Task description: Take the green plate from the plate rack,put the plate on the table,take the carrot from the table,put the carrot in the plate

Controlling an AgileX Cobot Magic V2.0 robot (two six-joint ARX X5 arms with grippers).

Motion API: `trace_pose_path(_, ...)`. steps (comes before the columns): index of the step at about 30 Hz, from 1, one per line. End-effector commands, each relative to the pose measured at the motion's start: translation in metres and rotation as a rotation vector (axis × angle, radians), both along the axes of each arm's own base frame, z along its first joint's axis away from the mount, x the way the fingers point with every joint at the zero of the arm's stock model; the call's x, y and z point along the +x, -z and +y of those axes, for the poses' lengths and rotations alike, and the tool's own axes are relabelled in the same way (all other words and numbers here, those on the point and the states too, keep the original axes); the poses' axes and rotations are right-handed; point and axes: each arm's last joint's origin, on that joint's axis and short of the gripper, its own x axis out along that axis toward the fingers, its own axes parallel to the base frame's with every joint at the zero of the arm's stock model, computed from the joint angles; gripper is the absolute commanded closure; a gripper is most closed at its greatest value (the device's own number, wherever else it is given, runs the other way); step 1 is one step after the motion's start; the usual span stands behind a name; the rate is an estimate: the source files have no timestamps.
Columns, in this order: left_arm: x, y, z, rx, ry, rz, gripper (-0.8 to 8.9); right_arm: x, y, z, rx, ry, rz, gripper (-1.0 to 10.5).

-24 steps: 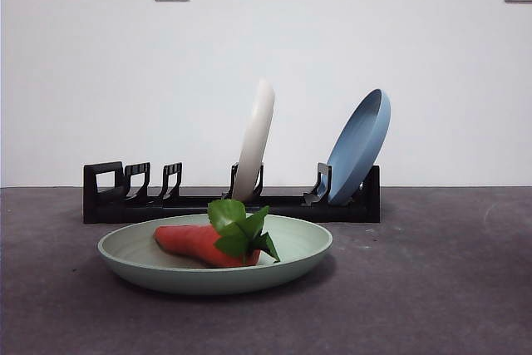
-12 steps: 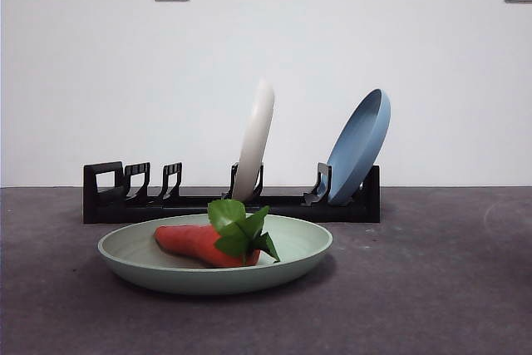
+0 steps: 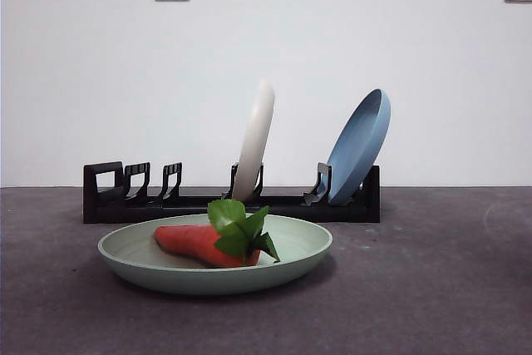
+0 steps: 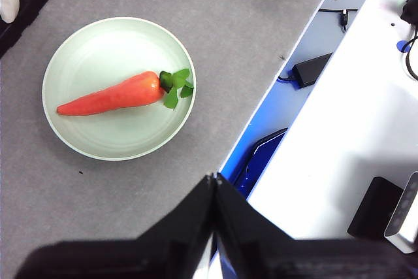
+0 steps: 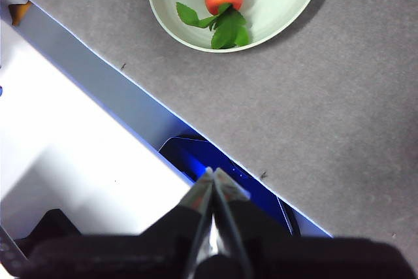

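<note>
High off the table [image 3: 432, 288], both arms hang with left claw [image 4: 213, 184] and right claw [image 5: 211, 178] pressed together.

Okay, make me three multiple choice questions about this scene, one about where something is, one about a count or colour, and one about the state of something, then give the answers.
1. Where is the carrot?
A. In the green plate
B. On the bare table
C. In the plate rack

2. How many plates stand in the plate rack?
A. None
B. Two
C. Four

3. How do the left gripper's jaws stand?
A. Wide open
B. Shut on the carrot
C. Shut, holding nothing

Answers:
1. A, the carrot lies inside the plate's rim in every view.
2. B, only the cream-white plate and the blue plate lean in its slots.
3. C, the jaw tips meet, away from the plate.
</note>
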Motion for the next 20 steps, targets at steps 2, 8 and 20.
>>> trace_pose_path(2,0.003,-0.004,-0.002,-0.05,-0.014,-0.038,8.16,0.0,0.0,0.0,0.006,0.003,-0.003,9.5)
trace_pose_path(8,0.019,-0.031,0.011,-0.221,-0.022,-0.336,8.16,0.0,0.0,0.0,0.006,0.003,-0.003,9.5)
trace_pose_path(20,0.019,-0.052,0.096,-0.56,-0.391,-0.937,8.16,0.0,0.0,0.0,0.006,0.003,-0.003,9.5)
